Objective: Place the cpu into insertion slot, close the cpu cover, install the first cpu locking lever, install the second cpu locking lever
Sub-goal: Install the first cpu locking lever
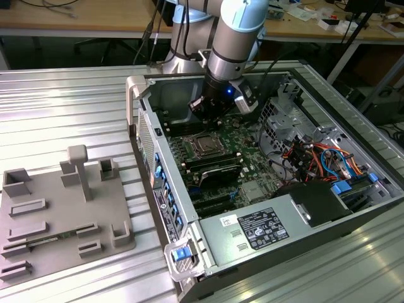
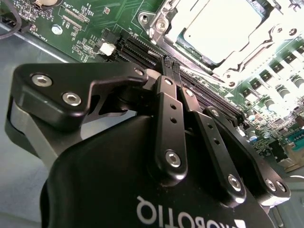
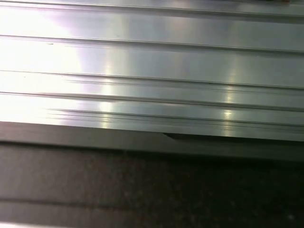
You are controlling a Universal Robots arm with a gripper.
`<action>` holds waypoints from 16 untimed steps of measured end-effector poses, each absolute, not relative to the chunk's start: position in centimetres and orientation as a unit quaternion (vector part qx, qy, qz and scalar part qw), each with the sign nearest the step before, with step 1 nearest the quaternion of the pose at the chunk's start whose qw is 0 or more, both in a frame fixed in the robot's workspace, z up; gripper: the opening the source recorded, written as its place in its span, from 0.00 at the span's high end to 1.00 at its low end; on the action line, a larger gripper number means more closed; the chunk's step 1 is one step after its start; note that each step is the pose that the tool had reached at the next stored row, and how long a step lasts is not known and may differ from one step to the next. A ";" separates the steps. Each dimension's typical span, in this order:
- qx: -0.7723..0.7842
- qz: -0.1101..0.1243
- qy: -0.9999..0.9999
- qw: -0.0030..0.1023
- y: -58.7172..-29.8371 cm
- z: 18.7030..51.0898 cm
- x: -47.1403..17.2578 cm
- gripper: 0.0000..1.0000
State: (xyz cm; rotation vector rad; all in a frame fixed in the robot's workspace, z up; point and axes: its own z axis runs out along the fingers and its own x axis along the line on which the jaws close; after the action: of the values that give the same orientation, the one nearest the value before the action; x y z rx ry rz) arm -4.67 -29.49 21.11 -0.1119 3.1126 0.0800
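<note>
In the exterior view my gripper (image 1: 207, 108) hangs inside the open computer case, just behind the insertion slot (image 1: 205, 146) on the green board. The second wrist view shows my gripper (image 2: 170, 64) with its two black fingers (image 2: 167, 118) pressed together and nothing between them, above the long black memory slots. Beyond the tips, the cpu (image 2: 223, 26) lies in the slot with its silver face up. The cpu cover (image 2: 175, 21), a silver frame, lies flat around it. I cannot tell how the locking levers stand.
A grey fixture plate (image 1: 57, 214) with moulded holders lies on the ribbed aluminium table (image 3: 152, 71) at the exterior view's left. Inside the case are memory slots (image 1: 214, 169), orange and blue cables (image 1: 322, 158) and a labelled power supply (image 1: 262, 227). Case walls (image 1: 161, 164) surround the board.
</note>
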 end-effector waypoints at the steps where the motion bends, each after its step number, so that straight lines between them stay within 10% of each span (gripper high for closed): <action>1: -0.036 0.026 0.999 0.013 -29.5 21.1 -4.7 0.89; 16: -0.042 0.026 0.999 0.013 -29.6 20.5 -4.5 0.89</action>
State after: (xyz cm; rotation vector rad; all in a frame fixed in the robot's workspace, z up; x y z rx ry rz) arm -4.47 -29.63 20.51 -0.1302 3.1117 0.0818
